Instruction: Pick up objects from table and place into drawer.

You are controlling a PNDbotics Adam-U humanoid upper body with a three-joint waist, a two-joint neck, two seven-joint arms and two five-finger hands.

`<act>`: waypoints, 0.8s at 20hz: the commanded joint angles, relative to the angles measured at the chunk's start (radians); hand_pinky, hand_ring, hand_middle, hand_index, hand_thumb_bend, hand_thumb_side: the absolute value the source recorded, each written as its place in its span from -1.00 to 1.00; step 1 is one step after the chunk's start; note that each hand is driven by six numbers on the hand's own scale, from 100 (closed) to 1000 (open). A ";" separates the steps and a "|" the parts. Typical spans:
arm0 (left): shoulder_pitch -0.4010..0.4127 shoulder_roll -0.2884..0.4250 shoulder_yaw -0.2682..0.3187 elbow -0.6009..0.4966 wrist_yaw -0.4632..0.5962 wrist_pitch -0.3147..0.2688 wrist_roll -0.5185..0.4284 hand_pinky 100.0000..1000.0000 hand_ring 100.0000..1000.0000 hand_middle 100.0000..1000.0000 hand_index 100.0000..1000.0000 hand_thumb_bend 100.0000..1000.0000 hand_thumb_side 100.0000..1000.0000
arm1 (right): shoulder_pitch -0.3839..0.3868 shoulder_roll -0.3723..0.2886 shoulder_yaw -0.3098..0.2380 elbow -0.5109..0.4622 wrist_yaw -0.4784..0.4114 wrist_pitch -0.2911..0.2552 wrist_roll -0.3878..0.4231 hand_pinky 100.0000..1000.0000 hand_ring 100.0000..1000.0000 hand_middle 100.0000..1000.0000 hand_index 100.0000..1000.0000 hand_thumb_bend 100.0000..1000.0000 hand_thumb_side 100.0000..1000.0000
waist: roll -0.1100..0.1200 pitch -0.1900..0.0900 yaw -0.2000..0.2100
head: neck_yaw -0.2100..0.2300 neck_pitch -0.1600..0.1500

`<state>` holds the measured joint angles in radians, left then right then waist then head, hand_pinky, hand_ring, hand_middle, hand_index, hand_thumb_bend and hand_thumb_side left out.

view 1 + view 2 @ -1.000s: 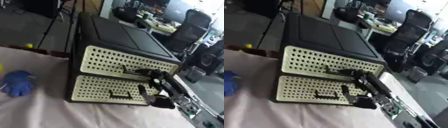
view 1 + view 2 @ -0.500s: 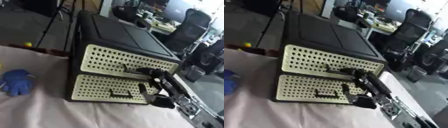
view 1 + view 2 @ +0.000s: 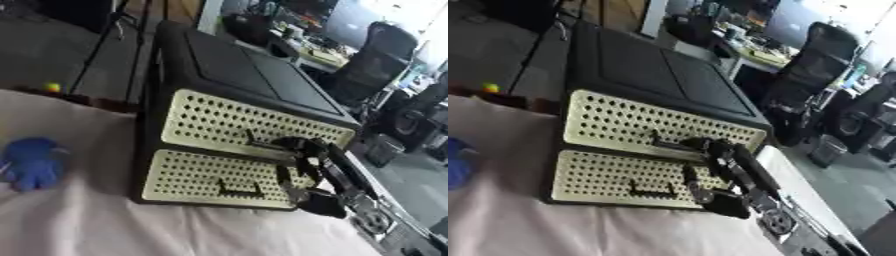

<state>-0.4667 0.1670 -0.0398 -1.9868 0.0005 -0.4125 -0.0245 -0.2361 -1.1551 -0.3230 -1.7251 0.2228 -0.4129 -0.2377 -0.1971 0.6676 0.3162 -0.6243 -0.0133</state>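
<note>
Drawers (image 3: 249,125) look closed; right robot hand (image 3: 302,150) is open at the upper handle (image 3: 262,145), blue toy (image 3: 33,162) waiting on the counter (image 3: 105,225).

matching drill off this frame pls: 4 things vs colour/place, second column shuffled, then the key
Things
1. soft toy
2. upper drawer
3. right hand
4. office chair

Place, colour or state
A. black, far right behind the cabinet
B. blue, lying on the cloth at the left
C. cream perforated front, shut
D. at the upper drawer's handle

Pairs: 1-B, 2-C, 3-D, 4-A
</note>
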 commanded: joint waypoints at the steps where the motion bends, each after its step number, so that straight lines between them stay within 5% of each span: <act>1: -0.007 0.006 0.005 -0.013 0.004 0.003 0.003 0.03 -0.07 0.21 0.69 -0.84 1.00 | 0.014 -0.006 0.016 -0.003 0.070 -0.011 0.031 -0.16 -0.73 -0.90 0.05 -1.00 -0.03 | 0.000 -0.028 0.005 | -0.006 -0.022; 3: -0.008 0.006 0.007 -0.013 0.002 0.005 0.003 0.03 -0.07 0.21 0.70 -0.85 1.00 | 0.013 0.002 0.017 -0.009 0.094 -0.041 0.060 -0.07 -0.61 -0.76 0.07 -1.00 1.00 | -0.003 -0.025 0.005 | -0.008 -0.017; 16: 0.001 0.008 0.009 -0.013 0.001 0.017 0.006 0.03 -0.07 0.21 0.70 -0.85 1.00 | 0.018 -0.001 0.007 -0.029 0.072 -0.032 0.017 -0.12 -0.60 -0.66 0.03 -1.00 1.00 | 0.001 -0.038 -0.018 | -0.023 0.007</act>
<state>-0.4655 0.1672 -0.0337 -1.9872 0.0005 -0.3989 -0.0200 -0.2270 -1.1361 -0.3260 -1.7397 0.2909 -0.4463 -0.2174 -0.2043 0.6606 0.3001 -0.6425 -0.0097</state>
